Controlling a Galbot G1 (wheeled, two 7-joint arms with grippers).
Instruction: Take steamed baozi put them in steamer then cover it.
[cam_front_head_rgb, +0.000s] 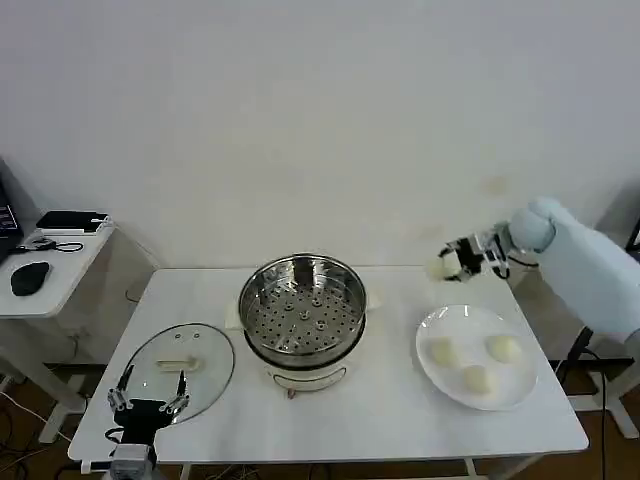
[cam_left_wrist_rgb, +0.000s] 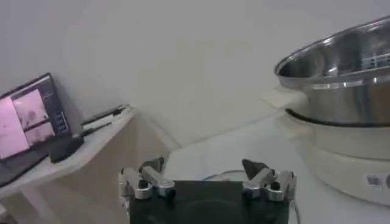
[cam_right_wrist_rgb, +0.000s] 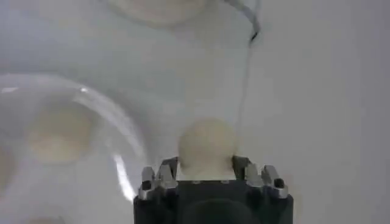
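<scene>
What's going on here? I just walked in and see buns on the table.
The right gripper holds one bun in the air above the table, between the plate and the steamer. Three more buns sit on the plate. The steamer's tray is empty so far, and the glass lid lies on the table beside it. The left gripper waits open near the lid, holding nothing.
</scene>
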